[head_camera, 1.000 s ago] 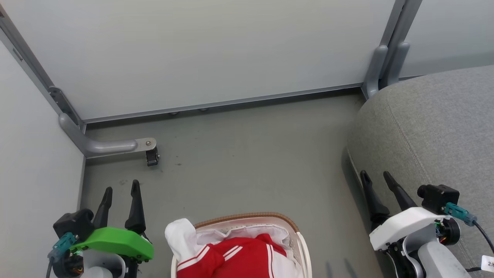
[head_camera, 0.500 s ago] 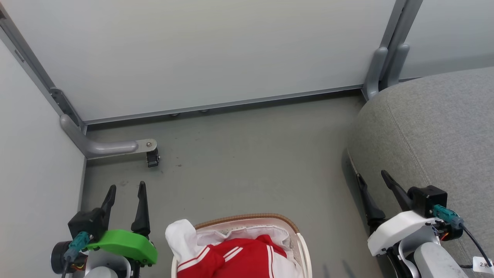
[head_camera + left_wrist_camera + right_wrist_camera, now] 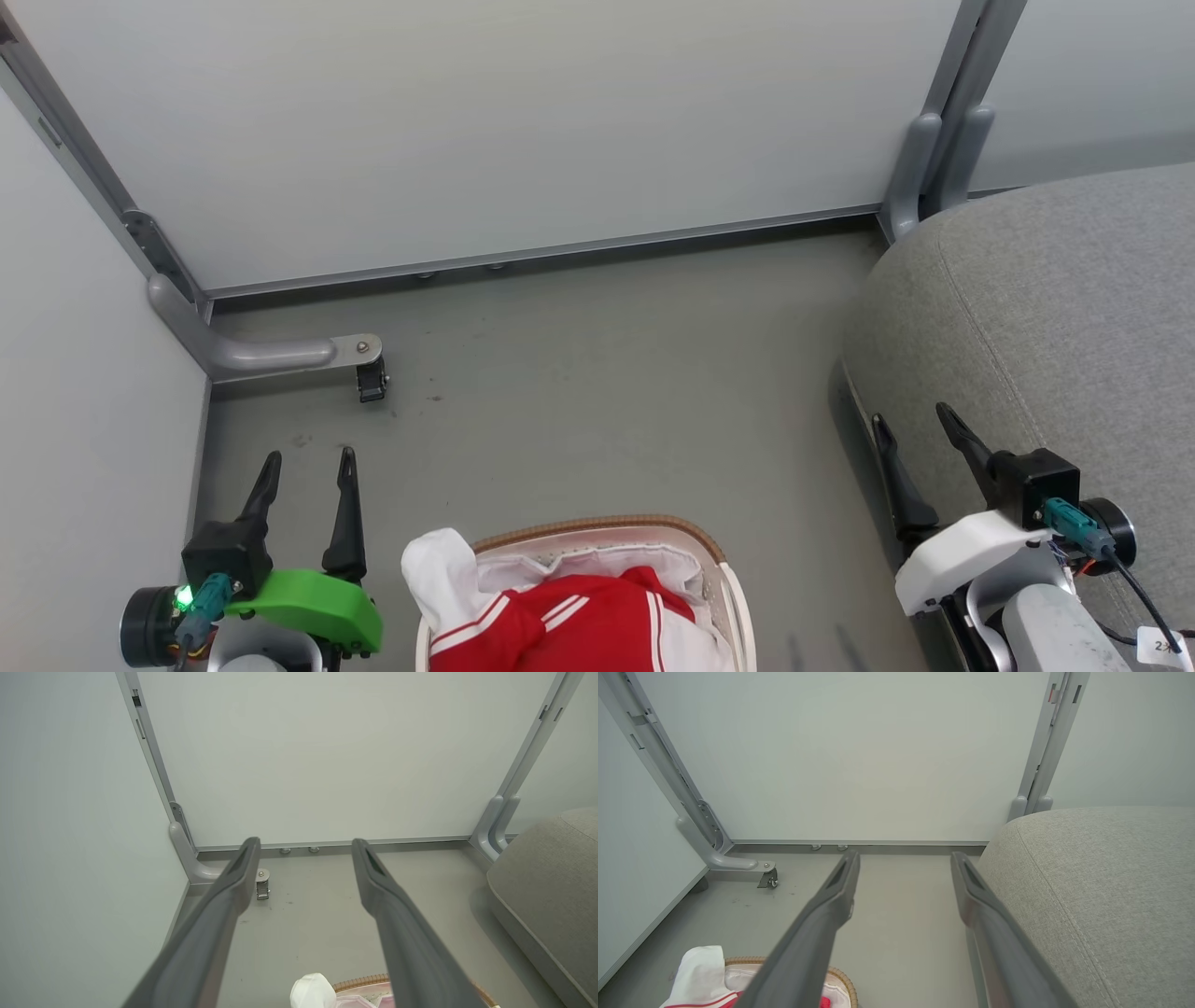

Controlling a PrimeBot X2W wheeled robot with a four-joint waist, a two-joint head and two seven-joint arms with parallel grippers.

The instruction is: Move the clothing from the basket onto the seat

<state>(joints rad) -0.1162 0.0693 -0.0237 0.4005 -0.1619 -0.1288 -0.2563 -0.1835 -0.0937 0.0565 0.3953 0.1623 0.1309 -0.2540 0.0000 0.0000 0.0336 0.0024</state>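
Note:
The red clothing [image 3: 579, 625] with thin white stripes fills the basket [image 3: 733, 593] at the bottom middle of the head view; a white sleeve [image 3: 431, 567] hangs over the brown rim. The sleeve [image 3: 312, 991] and rim [image 3: 359, 981] show low in the left wrist view, and the sleeve [image 3: 701, 968] again in the right wrist view. The grey seat [image 3: 1055, 308] rises at the right. My left gripper [image 3: 310, 457] stands open over bare floor left of the basket. My right gripper [image 3: 913, 413] is open beside the seat's front edge. Both hold nothing.
Pale partition panels [image 3: 485, 131] close off the back and left. A grey bracket foot with a small caster [image 3: 370, 381] sits on the floor [image 3: 597, 392] at the left corner. A grey post [image 3: 943, 140] stands behind the seat [image 3: 1101, 891]. Open floor lies between basket and wall.
My left gripper has drawn back slightly toward the bottom of the view. My right gripper has tilted along the seat's edge. The clothing and basket stayed put.

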